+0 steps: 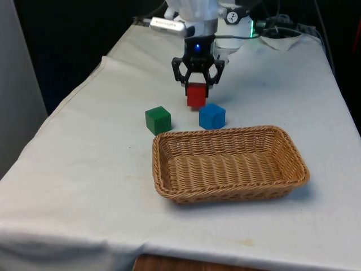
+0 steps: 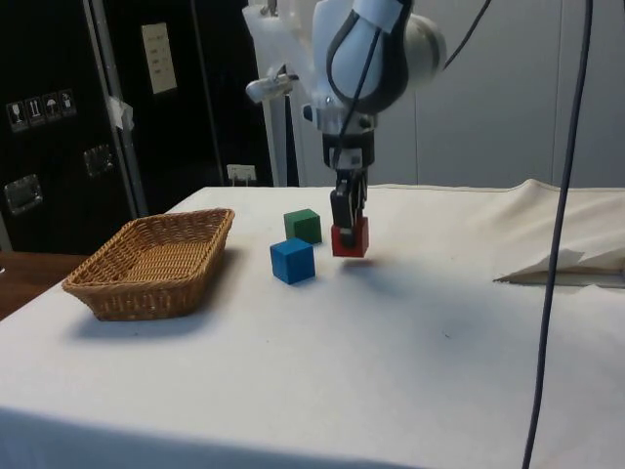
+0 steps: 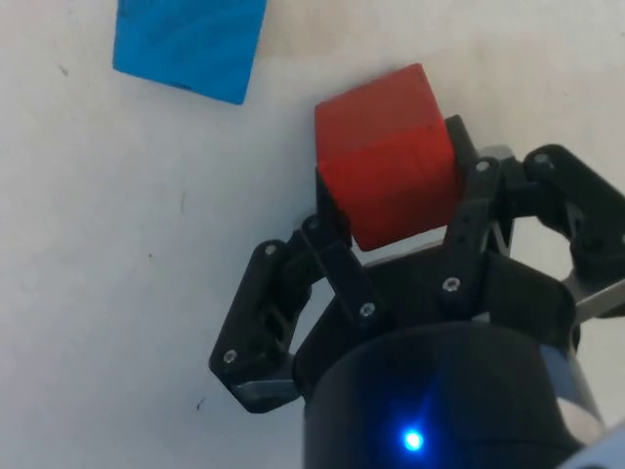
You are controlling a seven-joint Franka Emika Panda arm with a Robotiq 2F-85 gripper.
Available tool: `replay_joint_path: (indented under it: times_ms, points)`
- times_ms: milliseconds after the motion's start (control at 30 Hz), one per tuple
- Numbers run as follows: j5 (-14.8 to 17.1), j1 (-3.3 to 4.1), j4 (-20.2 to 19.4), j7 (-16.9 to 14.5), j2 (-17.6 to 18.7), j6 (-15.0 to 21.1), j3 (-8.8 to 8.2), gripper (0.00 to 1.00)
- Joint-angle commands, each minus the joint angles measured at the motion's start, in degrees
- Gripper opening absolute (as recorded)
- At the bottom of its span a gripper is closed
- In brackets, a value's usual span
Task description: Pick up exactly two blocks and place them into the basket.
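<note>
My gripper (image 1: 197, 84) is shut on a red block (image 1: 196, 95), holding it just above the cloth behind the other blocks. The side view shows the gripper (image 2: 344, 227) clamping the red block (image 2: 351, 237) slightly off the table. In the wrist view the red block (image 3: 389, 183) sits tilted between my fingers (image 3: 332, 256). A blue block (image 1: 212, 116) lies on the cloth just in front of the held block, nearer the basket (image 1: 169, 180). A green block (image 1: 158, 119) rests on the front view's left of the blue one. The wicker basket holds nothing.
A crumpled fold of white cloth (image 2: 566, 266) lies at the table's far side in the side view. Cables (image 1: 282, 28) run near the robot's base.
</note>
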Motion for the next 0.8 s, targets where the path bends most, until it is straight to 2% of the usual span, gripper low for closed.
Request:
replay_joint_path:
  times_ms: [0,33,67,100,200,367,400,433,533,667,700,767]
  points:
    - [-1.1,0.29,-0.1,0.5,-0.7,-0.7,-0.86,0.01]
    - [-1.3,0.29,-0.1,0.4,-1.2,-1.1,-1.03,0.01]
    - [-0.3,0.00,0.0,-0.1,-1.2,-0.9,-0.40,0.01]
    - [-1.5,0.29,0.0,0.5,-1.7,-1.4,-1.20,0.01]
    - [-2.3,0.29,0.2,0.6,-3.1,-2.6,-1.55,0.01]
    - [-3.1,0.23,2.3,1.2,-4.9,-5.7,-1.38,0.01]
    - [-2.1,0.00,1.5,0.2,-5.2,-4.8,-1.03,0.01]
    - [-3.1,0.23,2.8,1.3,-5.1,-6.2,-1.32,0.01]
    - [-3.0,0.29,4.8,1.3,-5.8,-8.8,-1.09,0.01]
    - [-2.8,0.29,6.8,1.1,-6.4,-11.1,-0.74,0.01]
    - [-2.1,0.11,6.4,0.4,-6.3,-10.5,-0.63,0.01]
    - [-2.6,0.29,7.8,1.1,-6.7,-12.3,-0.57,0.01]
